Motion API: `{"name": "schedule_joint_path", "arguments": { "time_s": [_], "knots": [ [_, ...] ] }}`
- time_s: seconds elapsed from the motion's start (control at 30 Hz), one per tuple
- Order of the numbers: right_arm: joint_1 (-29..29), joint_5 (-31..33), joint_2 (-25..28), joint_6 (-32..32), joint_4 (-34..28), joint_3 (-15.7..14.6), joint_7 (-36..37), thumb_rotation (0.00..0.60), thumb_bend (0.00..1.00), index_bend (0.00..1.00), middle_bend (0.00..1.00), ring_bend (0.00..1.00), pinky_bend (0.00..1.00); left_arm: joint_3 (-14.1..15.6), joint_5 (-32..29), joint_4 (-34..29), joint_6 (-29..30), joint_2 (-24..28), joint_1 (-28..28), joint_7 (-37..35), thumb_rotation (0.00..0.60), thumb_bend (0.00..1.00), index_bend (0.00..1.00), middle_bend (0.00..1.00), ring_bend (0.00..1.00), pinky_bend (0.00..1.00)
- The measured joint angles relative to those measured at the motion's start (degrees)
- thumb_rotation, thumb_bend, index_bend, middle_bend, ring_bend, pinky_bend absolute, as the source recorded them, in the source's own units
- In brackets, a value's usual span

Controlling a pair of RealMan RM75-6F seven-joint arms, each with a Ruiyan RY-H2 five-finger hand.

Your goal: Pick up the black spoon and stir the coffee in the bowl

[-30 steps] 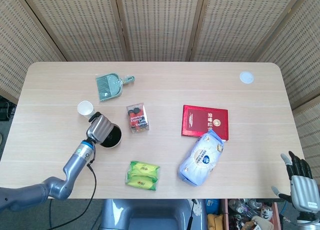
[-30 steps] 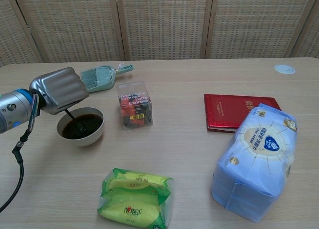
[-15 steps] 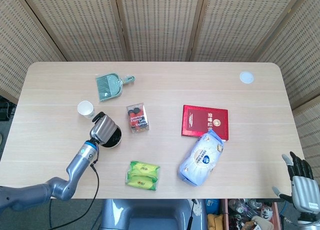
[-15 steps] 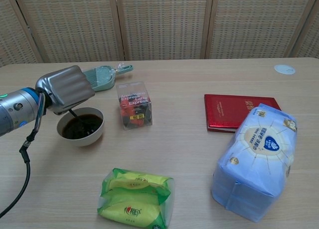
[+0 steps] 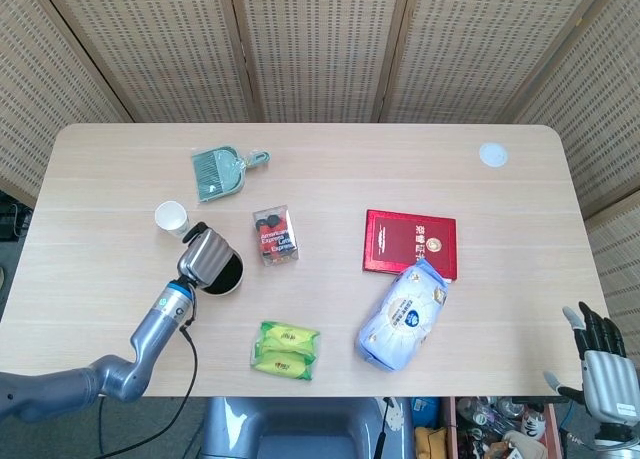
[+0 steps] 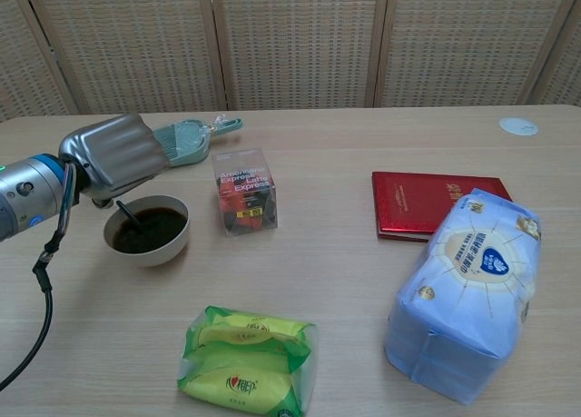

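A white bowl of dark coffee stands at the table's left front. My left hand hovers over the bowl's left rim, its metal back turned towards the camera and its fingers hidden underneath. The black spoon slants down from under that hand into the coffee, and the hand has let go of its handle. From the head view the left hand covers part of the bowl. My right hand hangs off the table's front right corner, fingers spread, holding nothing.
A paper cup stands just behind the bowl. Further back lies a teal dustpan set. A clear coffee box is right of the bowl, a green packet in front. A red book and a blue-white pack fill the right.
The left hand swung slightly right over the bowl, then back left. The spoon handle shifted with it and now leans further to the left in the coffee. The right hand stayed still.
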Motion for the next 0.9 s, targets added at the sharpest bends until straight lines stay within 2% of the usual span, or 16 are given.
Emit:
{"name": "schedule_joint_path", "arguments": {
  "time_s": [0.2, 0.4, 0.57, 0.77, 0.9],
  "knots": [
    [0.11, -0.14, 0.09, 0.0, -0.19, 0.03, -0.04, 0.6, 0.24, 0.08, 0.04, 0.0, 0.0, -0.96, 0.32, -3.48, 2.41, 2.35, 1.05, -3.38, 0.6, 0.14, 0.47, 0.75, 0.68, 0.71],
    [0.26, -0.44, 0.24, 0.11, -0.42, 0.06, -0.2, 0.6, 0.24, 0.08, 0.04, 0.0, 0.0, -1.82, 0.6, -9.1, 5.78, 5.82, 3.71, -9.97, 0.6, 0.14, 0.34, 0.68, 0.63, 0.71],
    [0.57, -0.79, 0.4, 0.01, -0.75, 0.09, -0.47, 0.6, 0.24, 0.08, 0.04, 0.0, 0.0, -2.19, 0.47, -14.9, 8.57, 9.44, 7.04, -17.0, 0.6, 0.14, 0.29, 0.63, 0.59, 0.7],
    [1.09, -1.18, 0.55, -0.28, -1.35, 0.14, -1.14, 0.6, 0.24, 0.08, 0.04, 0.0, 0.0, -2.1, 0.57, -20.97, 11.68, 14.21, 11.85, -27.82, 0.6, 0.14, 0.21, 0.5, 0.48, 0.67],
    [1.51, -1.46, 0.65, -0.52, -1.79, 0.19, -1.63, 0.6, 0.24, 0.08, 0.04, 0.0, 0.0, -1.18, 2.38, -23.68, 14.0, 17.38, 15.59, -36.45, 0.6, 0.14, 0.14, 0.39, 0.37, 0.59]
  ]
}}
